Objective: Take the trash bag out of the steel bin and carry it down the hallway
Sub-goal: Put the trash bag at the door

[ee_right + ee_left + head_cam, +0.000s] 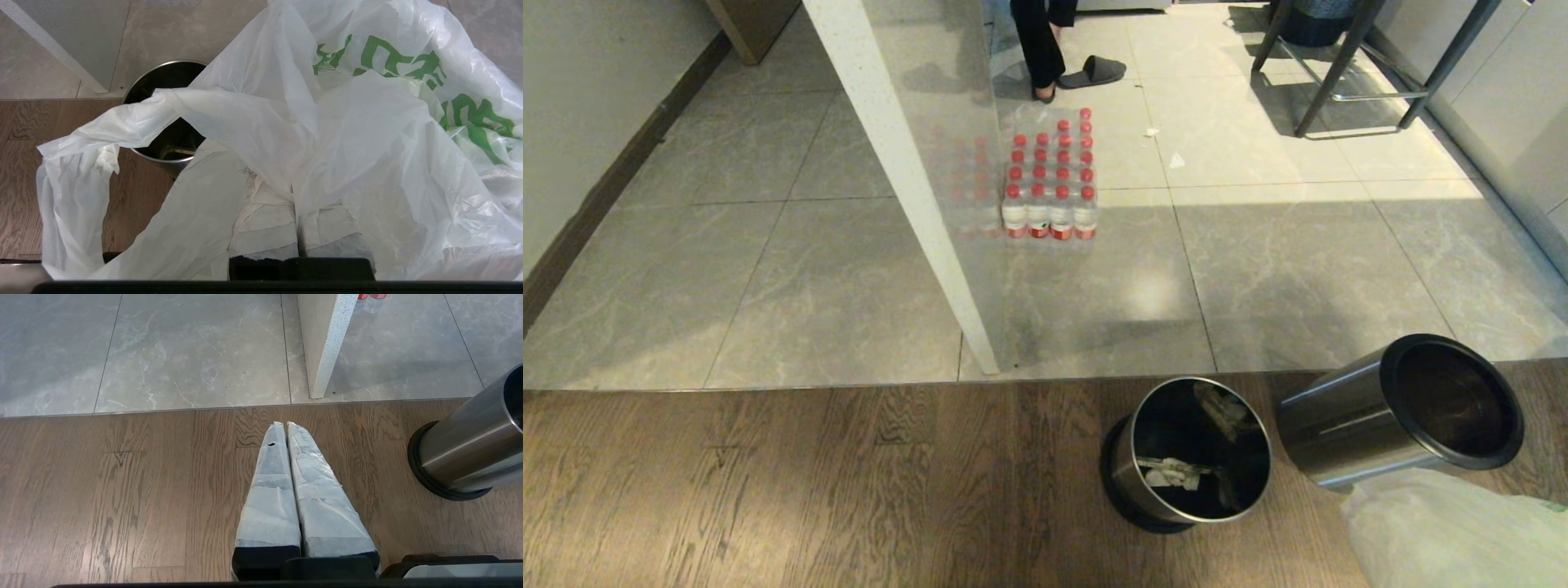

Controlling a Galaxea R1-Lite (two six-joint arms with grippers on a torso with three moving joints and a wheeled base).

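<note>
Pinching the trash bag [359, 134], the right gripper [295, 192] has its jaws pressed together on the white film; the green print is not legible. Only the left wrist view shows the left gripper [285, 425], jaws together and empty above the wooden floor [768, 490]. Ahead stands the inner bucket [1188, 449], holding scraps, beside the steel bin [1396, 408] lying tipped. Farther off on the tiles sits a bottle pack [1052, 175].

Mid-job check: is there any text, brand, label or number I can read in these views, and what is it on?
Nothing can be read for certain.
Trash bag, clamped in the shut right gripper: large green print, creased and partly folded under, not legible.
Pack of red-capped bottles on the tile floor: red and white labels, too small to read.
Steel bin and inner bucket: no markings visible.
</note>
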